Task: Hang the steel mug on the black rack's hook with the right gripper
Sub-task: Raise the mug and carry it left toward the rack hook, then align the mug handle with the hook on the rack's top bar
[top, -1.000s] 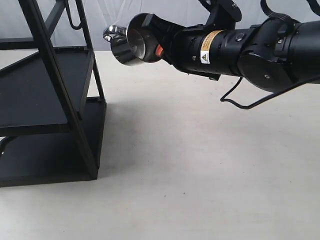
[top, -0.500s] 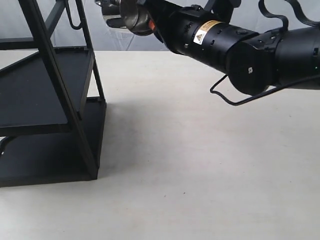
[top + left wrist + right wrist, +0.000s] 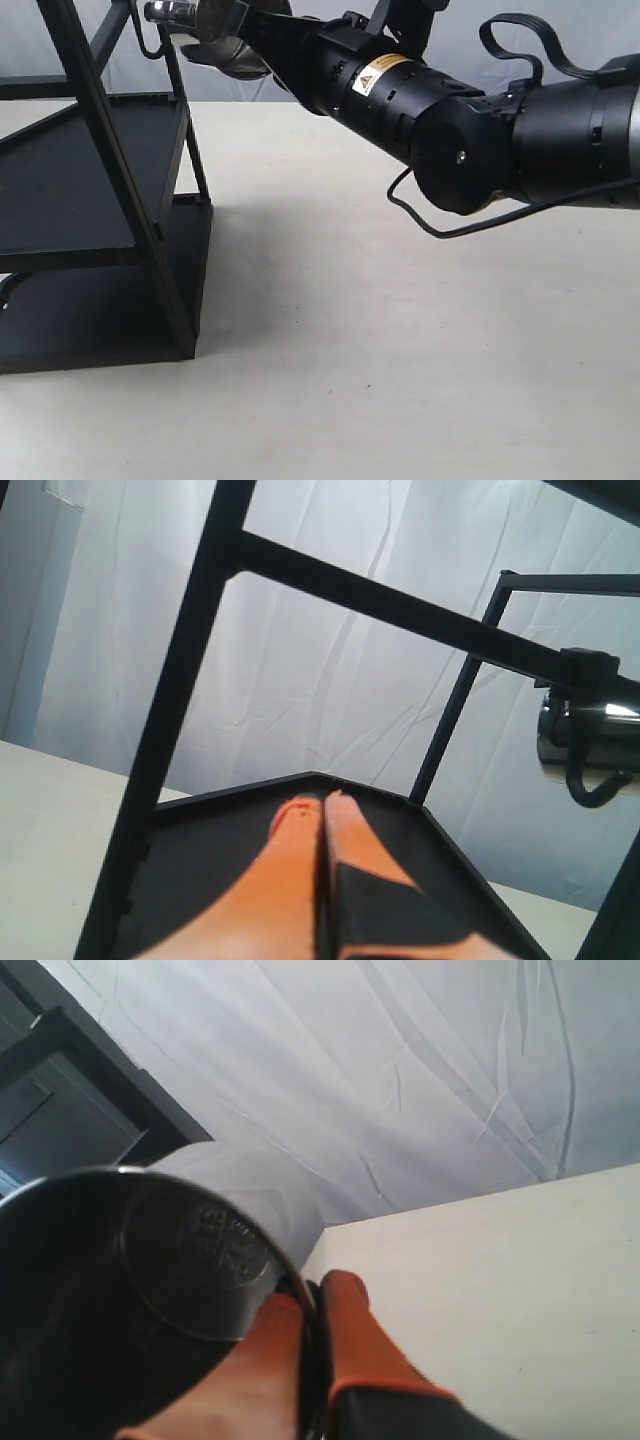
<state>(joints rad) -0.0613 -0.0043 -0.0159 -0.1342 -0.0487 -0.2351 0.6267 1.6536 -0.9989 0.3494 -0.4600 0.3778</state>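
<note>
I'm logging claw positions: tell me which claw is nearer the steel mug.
Right. The right claw grips the steel mug by its rim, up beside the hook. The left claw is shut over a black rack shelf, apart from the mug.

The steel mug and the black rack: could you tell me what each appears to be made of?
The steel mug looks like polished stainless steel: its mirror-bright wall shows highlights and reflections. The black rack appears to be metal with a matte black coating, perhaps paint or powder coat: thin straight bars, flat shelves and no glare.
</note>
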